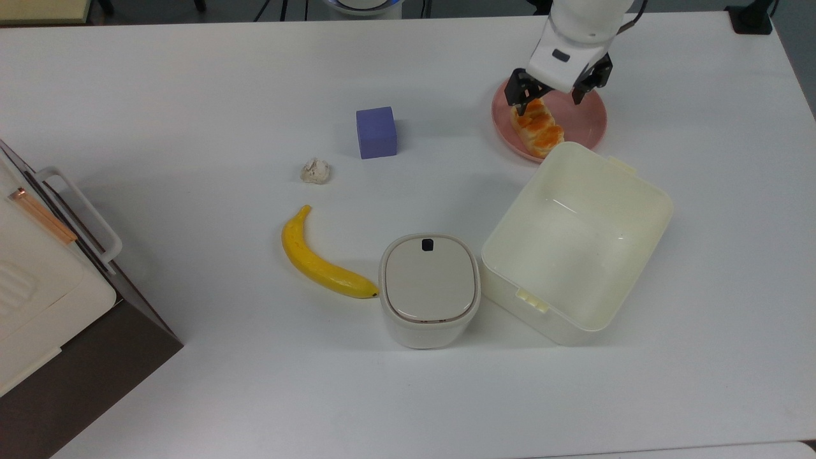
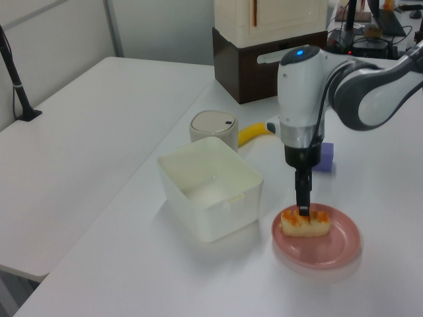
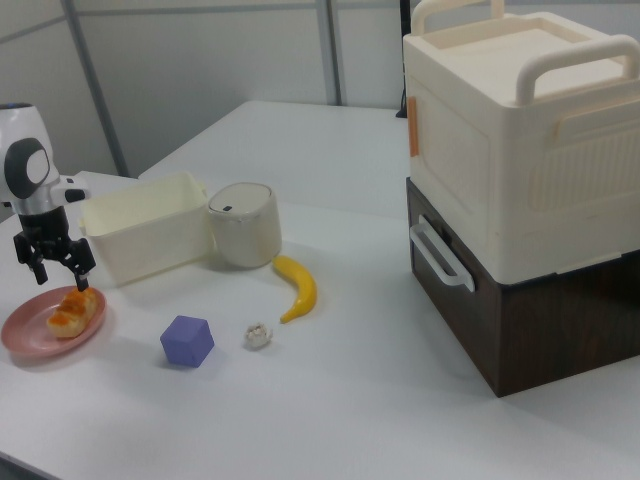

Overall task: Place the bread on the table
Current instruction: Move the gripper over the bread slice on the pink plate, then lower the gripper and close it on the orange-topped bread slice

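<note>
Gripper positioned over bread on plate.
I held the gripper (image 1: 552, 97) fingers apart astride the bread (image 1: 537, 126) on the pink plate (image 1: 585, 121).

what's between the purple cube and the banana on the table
The small whitish lump lies between the purple cube and the banana, seen in the top view.

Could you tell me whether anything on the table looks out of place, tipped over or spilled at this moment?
Nothing stands out. The bread lies whole on the pink plate with the open gripper just above it. The banana, purple cube, lidded pot and open container all sit flat on the table, with nothing spilled.
</note>
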You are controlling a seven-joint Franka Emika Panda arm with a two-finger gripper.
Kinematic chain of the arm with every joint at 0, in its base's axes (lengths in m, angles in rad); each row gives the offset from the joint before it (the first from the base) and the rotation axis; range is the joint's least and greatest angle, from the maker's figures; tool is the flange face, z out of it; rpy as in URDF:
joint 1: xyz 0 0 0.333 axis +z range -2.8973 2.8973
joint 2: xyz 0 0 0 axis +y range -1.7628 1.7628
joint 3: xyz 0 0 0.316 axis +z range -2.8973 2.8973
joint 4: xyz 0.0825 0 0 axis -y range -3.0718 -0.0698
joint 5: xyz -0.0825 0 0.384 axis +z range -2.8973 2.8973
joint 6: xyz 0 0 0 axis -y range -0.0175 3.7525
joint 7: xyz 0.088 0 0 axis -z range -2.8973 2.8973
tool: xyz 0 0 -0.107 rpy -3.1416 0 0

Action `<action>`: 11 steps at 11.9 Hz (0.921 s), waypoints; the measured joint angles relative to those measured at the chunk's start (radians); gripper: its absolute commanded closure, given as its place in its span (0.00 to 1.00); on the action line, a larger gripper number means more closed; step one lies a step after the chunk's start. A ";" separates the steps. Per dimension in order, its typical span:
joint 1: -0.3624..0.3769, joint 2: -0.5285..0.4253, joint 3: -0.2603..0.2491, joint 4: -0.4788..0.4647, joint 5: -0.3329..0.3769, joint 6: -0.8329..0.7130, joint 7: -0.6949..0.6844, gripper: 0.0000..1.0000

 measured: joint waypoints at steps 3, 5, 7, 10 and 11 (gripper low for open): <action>0.009 0.067 0.000 -0.002 -0.078 0.057 0.061 0.09; 0.021 0.123 0.000 -0.002 -0.133 0.094 0.110 0.30; 0.024 0.130 0.000 0.006 -0.139 0.102 0.115 0.30; 0.002 0.060 -0.003 0.033 -0.139 0.046 0.109 0.30; -0.023 0.025 -0.004 0.047 -0.138 -0.002 0.082 0.30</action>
